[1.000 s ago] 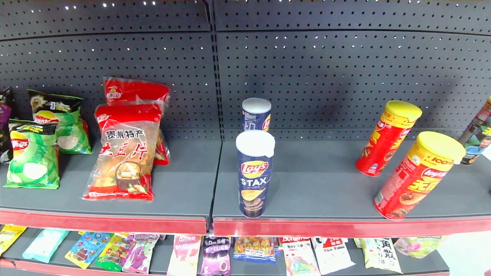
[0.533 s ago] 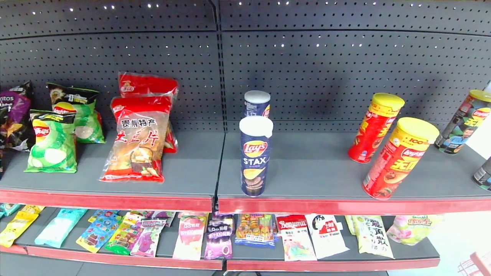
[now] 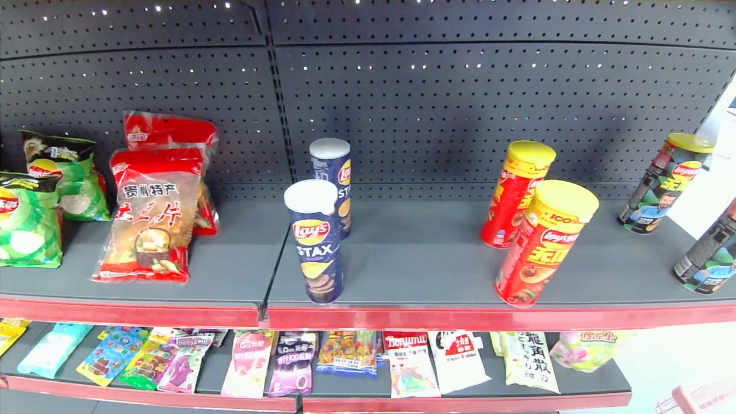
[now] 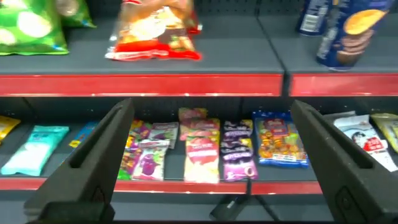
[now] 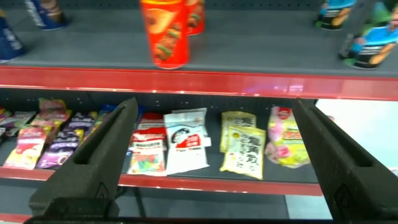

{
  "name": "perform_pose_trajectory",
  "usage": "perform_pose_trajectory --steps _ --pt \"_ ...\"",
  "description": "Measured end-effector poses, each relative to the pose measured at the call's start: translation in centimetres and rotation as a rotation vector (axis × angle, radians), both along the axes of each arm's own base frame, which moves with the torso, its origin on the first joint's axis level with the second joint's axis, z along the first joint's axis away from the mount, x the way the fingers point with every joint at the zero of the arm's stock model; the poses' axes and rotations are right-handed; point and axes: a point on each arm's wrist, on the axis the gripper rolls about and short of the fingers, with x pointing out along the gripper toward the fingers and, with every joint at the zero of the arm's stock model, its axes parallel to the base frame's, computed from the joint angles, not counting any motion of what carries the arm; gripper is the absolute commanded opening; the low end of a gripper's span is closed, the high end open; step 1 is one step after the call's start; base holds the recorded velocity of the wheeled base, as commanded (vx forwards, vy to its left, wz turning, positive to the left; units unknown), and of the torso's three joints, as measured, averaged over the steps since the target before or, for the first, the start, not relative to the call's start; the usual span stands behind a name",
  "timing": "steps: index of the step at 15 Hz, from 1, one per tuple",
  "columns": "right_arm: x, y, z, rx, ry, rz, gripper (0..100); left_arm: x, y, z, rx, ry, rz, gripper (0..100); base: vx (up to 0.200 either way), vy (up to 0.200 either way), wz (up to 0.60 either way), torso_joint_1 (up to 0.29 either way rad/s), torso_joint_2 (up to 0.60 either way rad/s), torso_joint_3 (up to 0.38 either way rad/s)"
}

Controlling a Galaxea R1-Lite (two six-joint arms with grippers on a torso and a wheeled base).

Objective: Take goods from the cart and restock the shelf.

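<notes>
Red-edged shelf (image 4: 186, 84) is right in front of your left gripper (image 4: 211, 107) and right gripper (image 5: 216, 104). Both are spread wide, holding nothing. Snack bags (image 4: 202, 158) lie just past them.

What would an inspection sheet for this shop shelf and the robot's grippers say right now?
Surface: grey upper shelf with a red front edge and wide bare gaps between goods.
Job's things: two blue cans, one behind the other near the middle; two red cans to their right; two dark cans at the far right; red bags and green bags at the left.
Clutter: nothing seen.
Grippers: left gripper and right gripper face the shelves, jaws open, holding nothing.
Cables: nothing seen.
Surroundings: perforated back panel; lower shelf lined with small sachets.
</notes>
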Motion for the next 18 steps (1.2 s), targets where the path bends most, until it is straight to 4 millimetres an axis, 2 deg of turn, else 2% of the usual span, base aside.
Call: perform_pose_trajectory --steps 15,18 --pt "0.0 0.0 0.01 0.0 -0.001 0.0 100 0.0 0.0 -0.01 0.0 0.0 0.001 100 0.0 -0.2 0.0 0.002 0.0 0.003" --pt "0.0 0.0 0.01 0.003 0.0 -0.001 100 0.01 0.0 -0.02 -0.006 0.001 0.001 100 0.0 0.0 0.0 0.0 0.0 0.0"
